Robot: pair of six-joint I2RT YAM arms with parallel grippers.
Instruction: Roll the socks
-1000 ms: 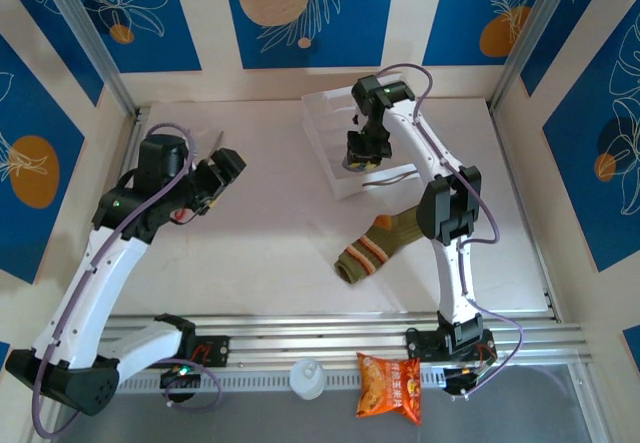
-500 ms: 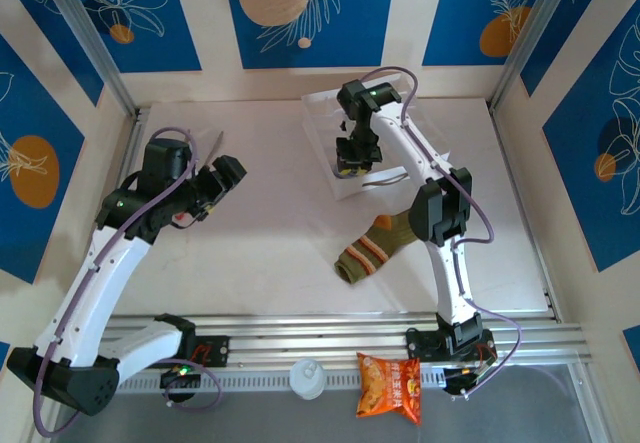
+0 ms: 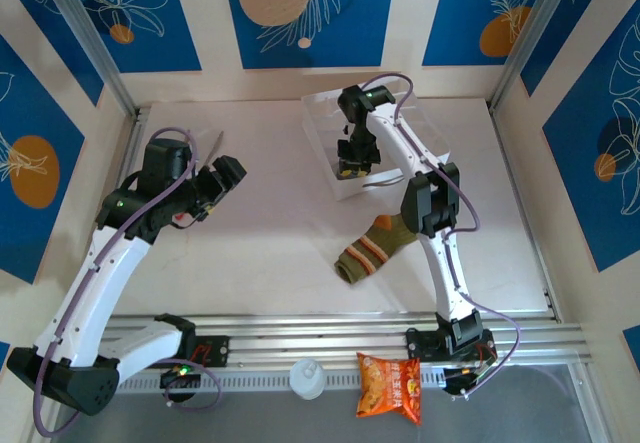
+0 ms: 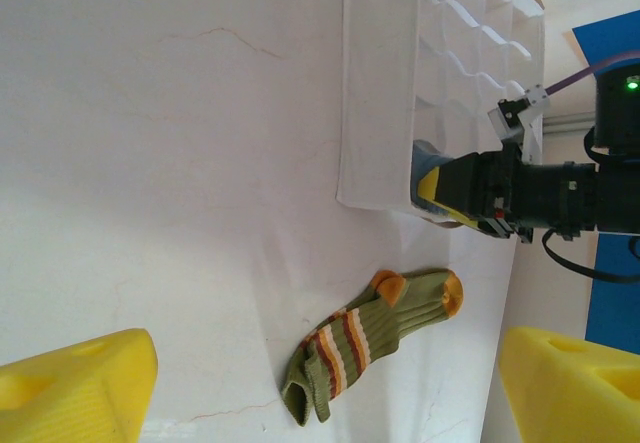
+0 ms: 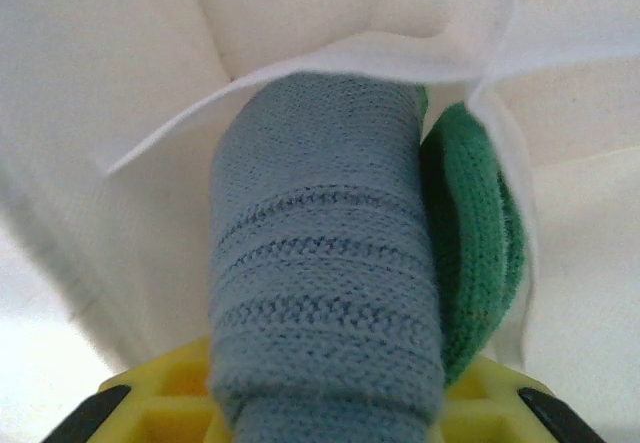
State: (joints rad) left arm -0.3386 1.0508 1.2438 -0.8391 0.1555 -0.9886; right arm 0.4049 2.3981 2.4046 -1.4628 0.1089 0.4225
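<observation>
While our right tool [image 3: 352,166] is clamping the soft grey sock [image 5: 320,263] at the tray's [image 4: 380,83] edge, we are judging its bunched middle the safest hold.

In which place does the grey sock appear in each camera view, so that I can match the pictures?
Top external: the grey sock, barely seen, under the right gripper at the near wall of the white tray.
Left wrist: the sock right of centre, at the tray's lower edge, in the right gripper.
Right wrist: the sock centre, large, rolled, against the tray wall.
Shared landmark: the white tray.
</observation>
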